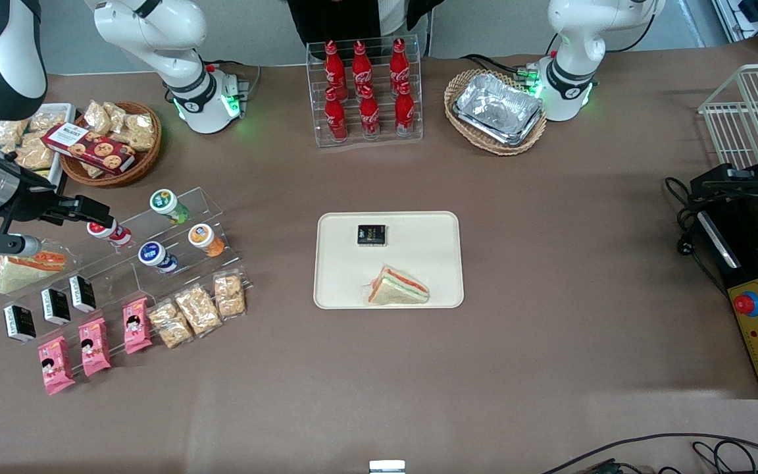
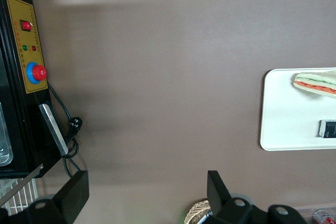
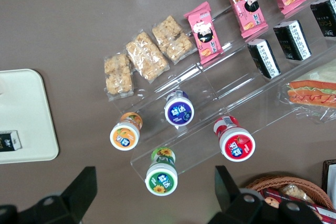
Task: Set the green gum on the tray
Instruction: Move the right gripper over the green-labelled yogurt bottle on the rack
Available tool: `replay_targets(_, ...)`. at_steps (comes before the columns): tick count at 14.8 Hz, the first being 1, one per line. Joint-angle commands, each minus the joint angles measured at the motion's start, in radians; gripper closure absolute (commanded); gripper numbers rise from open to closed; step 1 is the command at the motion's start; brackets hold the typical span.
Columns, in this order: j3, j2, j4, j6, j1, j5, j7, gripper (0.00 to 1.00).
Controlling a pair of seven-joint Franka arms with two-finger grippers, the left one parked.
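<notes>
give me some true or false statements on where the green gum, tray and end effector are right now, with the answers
1. The green gum is already on the tray. False: it sits on the clear stepped rack, toward the working arm's end of the table.
2. A sandwich and a small black packet lie on the tray. True.
3. The end effector is shut on the green gum. False: it is open, hovering above the rack with the gum between its fingers' line, not gripped.
4. An orange bottle sits nearer the front camera than the green gum. True.
5. The red-lidded bottle lies on the tray. False: it is on the rack.
</notes>
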Motion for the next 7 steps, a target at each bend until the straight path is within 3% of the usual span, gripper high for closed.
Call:
replay_targets(1,0.003,-0.002,0.017,-0.037,0.005,0.023,-0.009,0.0)
replay_targets(7,0.008,-0.022,0.007,-0.048,0.039,0.033,-0.022,0.0)
